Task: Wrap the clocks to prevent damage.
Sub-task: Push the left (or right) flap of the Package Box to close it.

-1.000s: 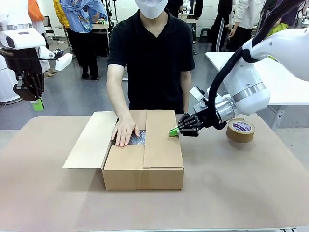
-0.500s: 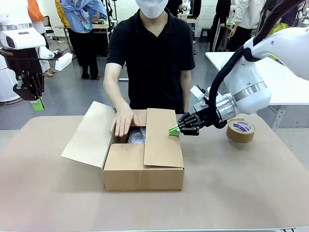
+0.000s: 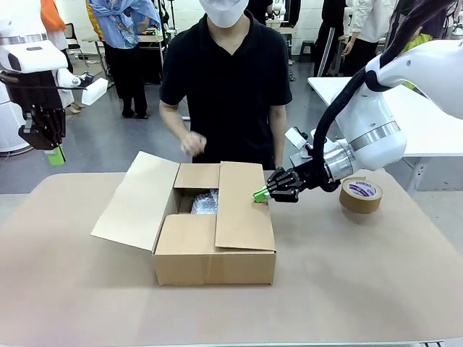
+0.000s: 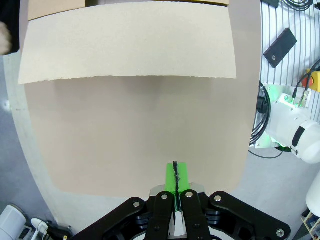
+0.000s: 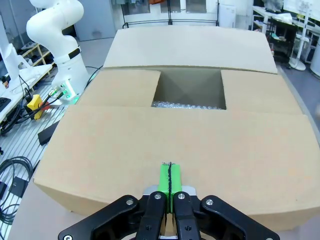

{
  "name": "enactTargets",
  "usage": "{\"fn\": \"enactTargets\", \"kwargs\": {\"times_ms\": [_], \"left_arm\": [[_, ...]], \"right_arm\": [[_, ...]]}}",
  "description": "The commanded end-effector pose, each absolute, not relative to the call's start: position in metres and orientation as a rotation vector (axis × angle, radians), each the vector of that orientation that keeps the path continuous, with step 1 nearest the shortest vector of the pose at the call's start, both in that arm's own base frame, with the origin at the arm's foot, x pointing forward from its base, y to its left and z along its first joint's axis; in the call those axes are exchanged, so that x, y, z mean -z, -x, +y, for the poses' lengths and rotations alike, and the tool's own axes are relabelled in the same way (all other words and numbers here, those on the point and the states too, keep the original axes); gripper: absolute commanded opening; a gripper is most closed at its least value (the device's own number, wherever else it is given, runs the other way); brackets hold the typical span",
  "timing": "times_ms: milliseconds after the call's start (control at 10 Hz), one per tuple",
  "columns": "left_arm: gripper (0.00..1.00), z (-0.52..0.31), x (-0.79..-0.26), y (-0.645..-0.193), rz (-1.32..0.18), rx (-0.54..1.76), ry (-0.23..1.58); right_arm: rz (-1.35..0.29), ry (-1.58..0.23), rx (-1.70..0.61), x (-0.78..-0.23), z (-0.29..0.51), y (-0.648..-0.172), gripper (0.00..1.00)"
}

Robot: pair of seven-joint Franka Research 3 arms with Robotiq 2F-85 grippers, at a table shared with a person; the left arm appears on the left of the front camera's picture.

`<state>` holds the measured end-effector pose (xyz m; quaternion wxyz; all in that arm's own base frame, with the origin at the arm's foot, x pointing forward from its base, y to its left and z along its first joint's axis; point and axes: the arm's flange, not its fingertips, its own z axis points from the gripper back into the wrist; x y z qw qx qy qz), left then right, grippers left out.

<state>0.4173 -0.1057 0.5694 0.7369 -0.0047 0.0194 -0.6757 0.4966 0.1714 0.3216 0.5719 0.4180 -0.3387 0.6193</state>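
Front view, starting at your side: the brown bench (image 3: 347,289) carries a cardboard box (image 3: 215,253) a little left of centre. Its right flap (image 3: 244,206) lies folded flat over the top, while the left flap (image 3: 135,202) is swung outward and tilts up over the bench. Through the gap between them you see a bundle of bubble wrap (image 3: 205,202) lying inside the box; what it covers you cannot tell.

Just beyond the box's far right corner sits the right end effector (image 3: 260,194), reaching in from the right with its green pads pressed together and nothing between them. The tip is at the right edge of the right flap; whether it touches the cardboard you cannot tell. In the right wrist view the closed pads point across that flap toward the opening, where the bubble wrap shows at the bottom of the gap.

To the right of that arm, well apart from the box, a roll of tape (image 3: 361,194) lies flat on the bench.

At the far side a person (image 3: 228,87) in a black shirt stands behind the box, one hand (image 3: 192,142) raised above it, blurred and touching nothing.

Up at the far left, the left end effector (image 3: 56,155) hangs high off the bench, pointing down. In the left wrist view its pads are pressed together and empty, with bare bench below and the left flap beyond.
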Motion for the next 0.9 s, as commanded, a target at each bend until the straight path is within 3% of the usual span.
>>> {"fn": "enactTargets", "kwargs": {"times_ms": [0,500,600,800], "left_arm": [[0.0,-0.104,-0.571,-0.417,0.044,1.484,0.011],[0.0,-0.106,-0.569,-0.417,0.043,1.484,0.01],[0.0,-0.085,-0.551,-0.401,-0.092,1.661,0.144],[0.0,-0.049,-0.548,-0.44,-0.356,1.719,0.405]], "right_arm": [[-0.787,-0.975,-1.45,-0.318,0.173,-0.496,0.01],[-0.787,-0.975,-1.45,-0.318,0.173,-0.496,0.01],[-0.787,-0.975,-1.45,-0.318,0.173,-0.496,0.01],[-0.787,-0.975,-1.45,-0.318,0.173,-0.496,0.01]]}}
